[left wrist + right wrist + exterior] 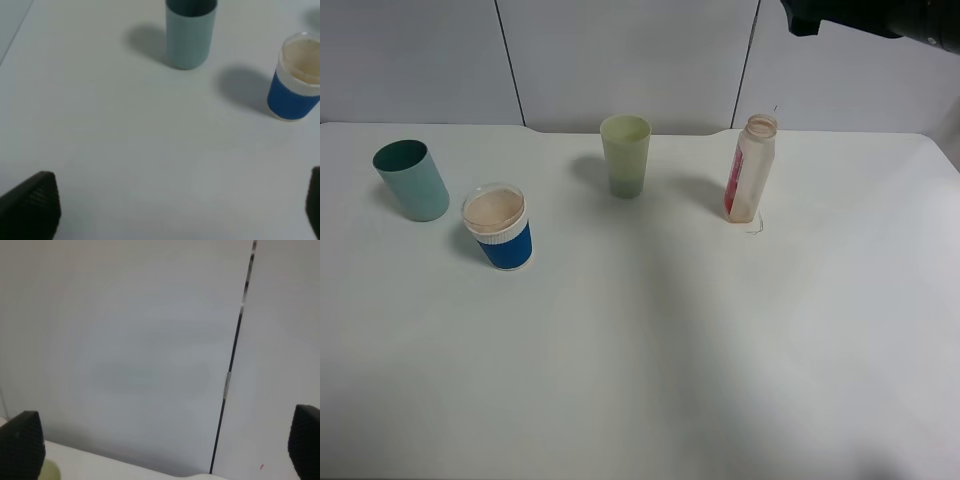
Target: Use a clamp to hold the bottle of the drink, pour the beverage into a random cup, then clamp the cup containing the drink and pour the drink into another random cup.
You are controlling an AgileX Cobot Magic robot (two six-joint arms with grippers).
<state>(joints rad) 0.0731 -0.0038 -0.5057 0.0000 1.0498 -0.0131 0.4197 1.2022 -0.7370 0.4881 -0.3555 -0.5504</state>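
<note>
- Left gripper (172,212) is spread wide: in the left wrist view only its two dark ribbed fingertips (31,206) show, far apart at the edges of the picture, and nothing is between them.
- It hangs above the white table (670,360), apart from the cups.
- Right gripper (162,445) is also spread wide and holds nothing. Its fingertips (21,445) are well apart, and it faces the pale wall (125,340) with a dark vertical seam (235,355), above the table's back edge.
- In the high view only a dark piece of an arm (865,15) shows, in the top right corner, well above the bottle.
- The bottle (752,168) stands upright on the right part of the table, near the back. It is clear with a red label, and its mouth is open. Nothing touches it.
- A pale green cup (625,155) stands upright near the middle back, to the left of the bottle and apart from it.
- A teal cup (411,180) stands at the far left.
- A blue cup (498,228) with a white rim stands just beside the teal cup, nearer to the front. Its top looks pale brown; I cannot tell if this is drink or a lid.
</note>
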